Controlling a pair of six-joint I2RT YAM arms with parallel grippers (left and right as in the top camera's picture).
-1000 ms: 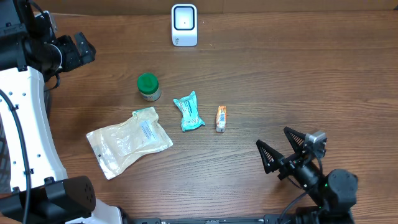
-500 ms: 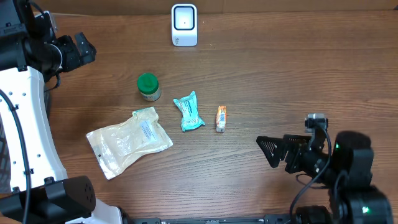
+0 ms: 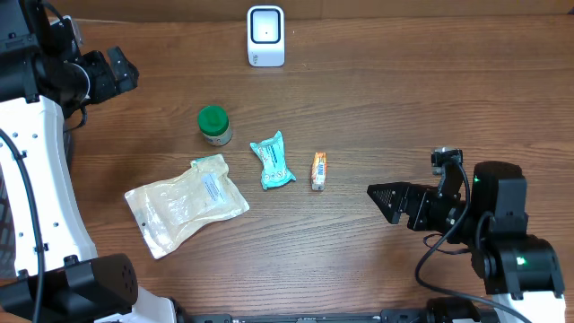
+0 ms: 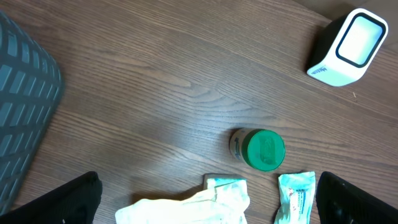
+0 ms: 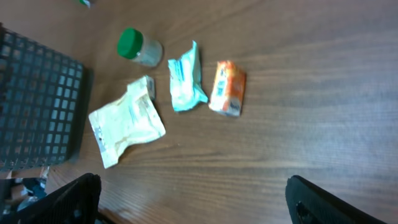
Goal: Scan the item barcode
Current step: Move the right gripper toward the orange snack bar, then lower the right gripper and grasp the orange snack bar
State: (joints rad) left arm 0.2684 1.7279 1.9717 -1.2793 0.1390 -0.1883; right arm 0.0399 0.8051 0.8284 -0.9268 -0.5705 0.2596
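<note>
The white barcode scanner (image 3: 265, 36) stands at the table's far edge, and is also seen in the left wrist view (image 4: 348, 46). Mid-table lie a green-lidded jar (image 3: 214, 125), a teal packet (image 3: 272, 161), a small orange packet (image 3: 319, 170) and a white pouch (image 3: 184, 203). My right gripper (image 3: 387, 199) hovers open and empty, right of the orange packet (image 5: 228, 88); its view takes in all these items. My left gripper (image 3: 117, 72) is open and empty at the far left, high above the jar (image 4: 261, 149) and pouch (image 4: 193, 205).
A dark mesh basket (image 5: 37, 106) sits off the table's left side, also seen in the left wrist view (image 4: 25, 118). Bare wood stretches between the items and the right arm's base (image 3: 511, 242).
The right arm has swung its wrist round and lifted, so its fingers now point left toward the orange packet. The left arm and the items have not moved.
</note>
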